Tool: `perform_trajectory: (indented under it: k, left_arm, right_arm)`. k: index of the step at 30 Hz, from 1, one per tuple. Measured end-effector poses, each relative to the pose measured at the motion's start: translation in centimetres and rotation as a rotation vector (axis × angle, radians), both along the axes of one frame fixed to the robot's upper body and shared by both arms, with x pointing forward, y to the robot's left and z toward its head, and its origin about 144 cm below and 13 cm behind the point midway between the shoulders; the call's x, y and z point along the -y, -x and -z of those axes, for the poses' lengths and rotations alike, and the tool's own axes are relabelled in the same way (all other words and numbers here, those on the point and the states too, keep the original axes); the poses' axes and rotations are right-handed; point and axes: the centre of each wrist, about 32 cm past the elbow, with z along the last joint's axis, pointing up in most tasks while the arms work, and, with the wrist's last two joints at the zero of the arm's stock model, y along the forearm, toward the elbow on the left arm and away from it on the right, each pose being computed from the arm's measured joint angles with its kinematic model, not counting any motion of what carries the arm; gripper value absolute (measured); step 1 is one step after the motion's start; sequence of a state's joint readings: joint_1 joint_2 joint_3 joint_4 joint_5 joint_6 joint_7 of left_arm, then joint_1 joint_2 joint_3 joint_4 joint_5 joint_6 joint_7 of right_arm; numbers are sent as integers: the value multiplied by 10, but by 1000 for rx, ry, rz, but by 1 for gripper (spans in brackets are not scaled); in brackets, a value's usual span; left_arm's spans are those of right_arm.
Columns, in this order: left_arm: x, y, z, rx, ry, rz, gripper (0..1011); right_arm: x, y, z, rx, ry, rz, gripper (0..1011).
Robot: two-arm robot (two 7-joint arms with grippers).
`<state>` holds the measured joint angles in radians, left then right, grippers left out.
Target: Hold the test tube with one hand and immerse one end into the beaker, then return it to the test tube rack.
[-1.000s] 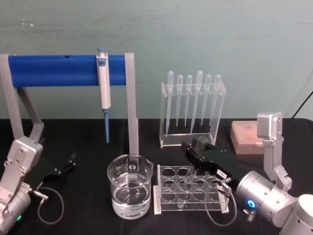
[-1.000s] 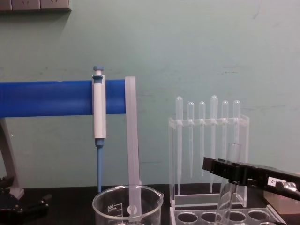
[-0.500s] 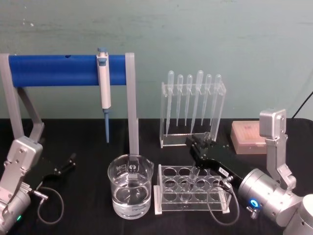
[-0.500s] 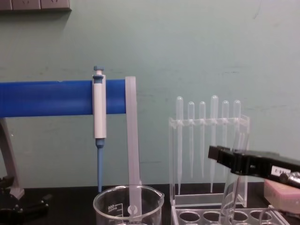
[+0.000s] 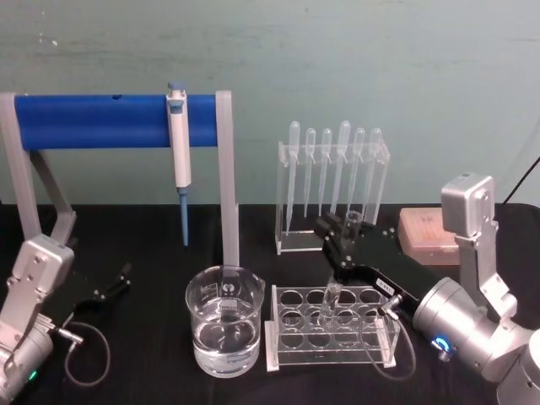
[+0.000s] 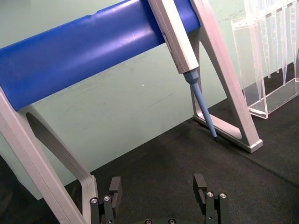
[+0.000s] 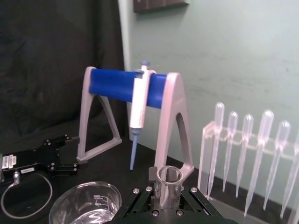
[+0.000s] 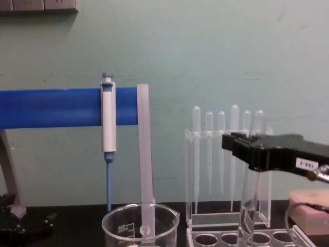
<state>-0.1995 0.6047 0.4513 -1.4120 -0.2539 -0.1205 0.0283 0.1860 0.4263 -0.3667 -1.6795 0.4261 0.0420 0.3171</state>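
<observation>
Right gripper up vs 1 s ago, test tube lifted with it.
Right gripper [image 5: 344,245] sits higher over the rack [image 5: 371,350] than before. The test tube [image 5: 330,299] has risen with it and is tilted, its lower end still down at the rack's holes. The fingers are clamped on the tube just under its mouth. Beaker [image 5: 224,325] is at 9 o'clock of the rack, apart from the tube. Left gripper [image 6: 157,183] is parked at 9 o'clock of the beaker, fingers wide apart, holding nothing.

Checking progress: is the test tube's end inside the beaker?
No, the right gripper holds the test tube at the rack, apart from the beaker.
</observation>
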Motion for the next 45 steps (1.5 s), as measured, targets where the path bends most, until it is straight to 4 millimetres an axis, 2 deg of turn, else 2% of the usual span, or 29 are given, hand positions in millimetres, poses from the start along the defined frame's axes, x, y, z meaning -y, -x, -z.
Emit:
perform_trajectory:
  k: [7, 15, 45]
  left_arm:
    - [0, 0, 0, 0, 0, 0, 1000]
    - [0, 0, 0, 0, 0, 0, 1000]
    - [0, 0, 0, 0, 0, 0, 1000]
  right_arm:
    - [-1, 2, -22, 61, 43, -52, 134]
    - [-1, 3, -39, 73, 62, -86, 134]
    - [0, 3, -40, 57, 63, -85, 134]
